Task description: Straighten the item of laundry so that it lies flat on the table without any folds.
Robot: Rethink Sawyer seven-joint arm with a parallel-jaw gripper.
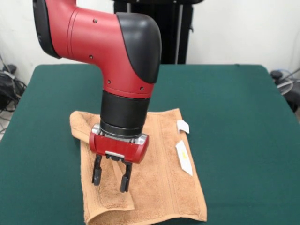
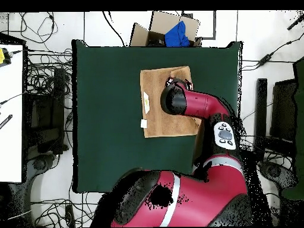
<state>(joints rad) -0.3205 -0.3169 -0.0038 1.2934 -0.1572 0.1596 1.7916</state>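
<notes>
Terry-cloth towel lies mostly flat on the green table, its near-left corner still folded over beneath the empty, parted pincer

A cardboard box sits on the floor just beyond one short end of the table, with something blue inside it. Tangled cables cover the floor along one long side, beside a white surface. More cables run on the opposite side. A dark stand rises against the white wall.
</notes>
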